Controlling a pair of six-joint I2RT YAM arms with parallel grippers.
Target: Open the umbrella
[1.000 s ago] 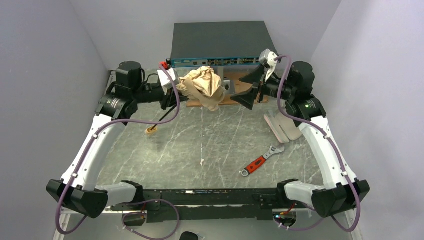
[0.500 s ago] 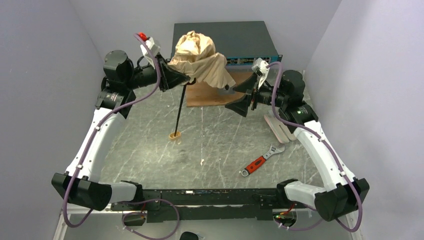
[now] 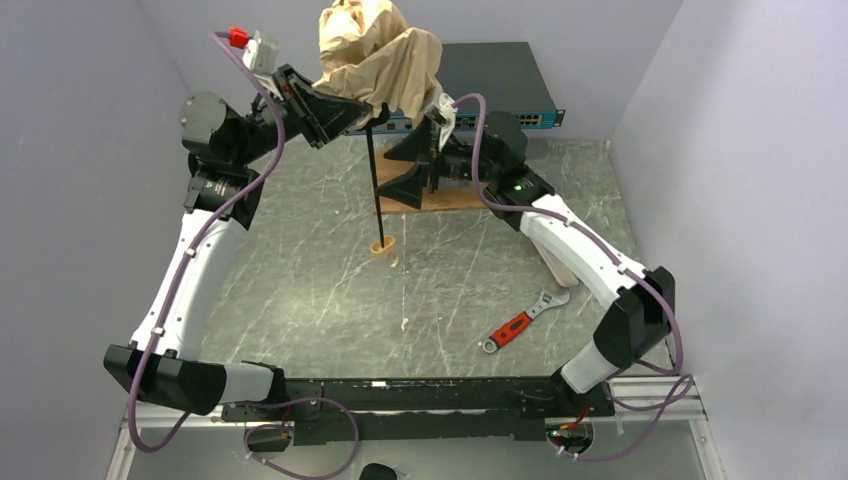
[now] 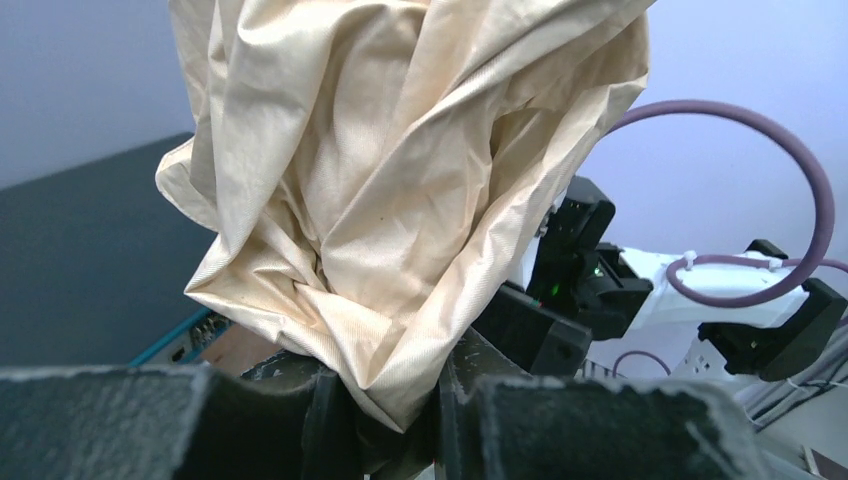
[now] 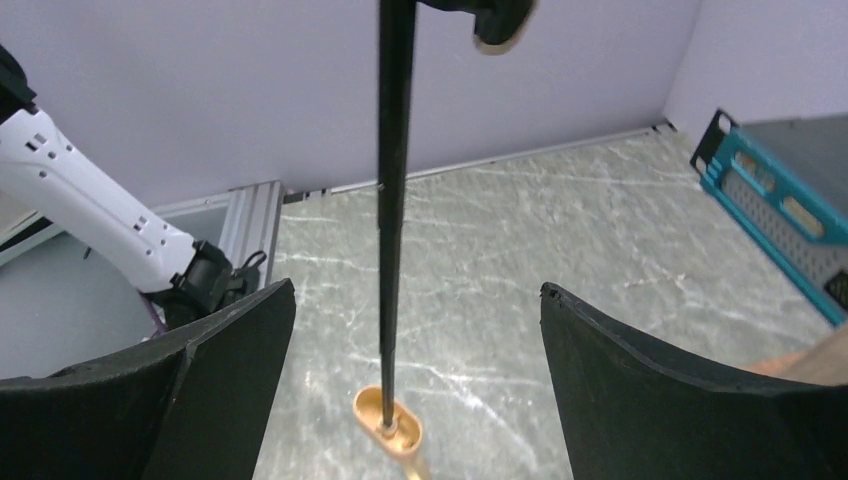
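Higher than a moment ago, the left hand [image 3: 345, 112] has lifted the umbrella [image 3: 375, 60] up towards the back wall, and the right hand [image 3: 402, 170] has swung in from the right side to meet it. From where I stand, the left hand is nearly closed, pinching the bottom of the bunched peach fabric [image 4: 400, 200]. Below it the black shaft [image 3: 375, 190] hangs straight down, and the cream knob handle [image 3: 383, 246] is low over the worktop [image 3: 300, 290]; I cannot tell whether it touches. The right hand's jaws are spread wide, one on either side of the shaft and clear of it. A red-handled wrench [image 3: 520, 322] lies well apart, near the front right
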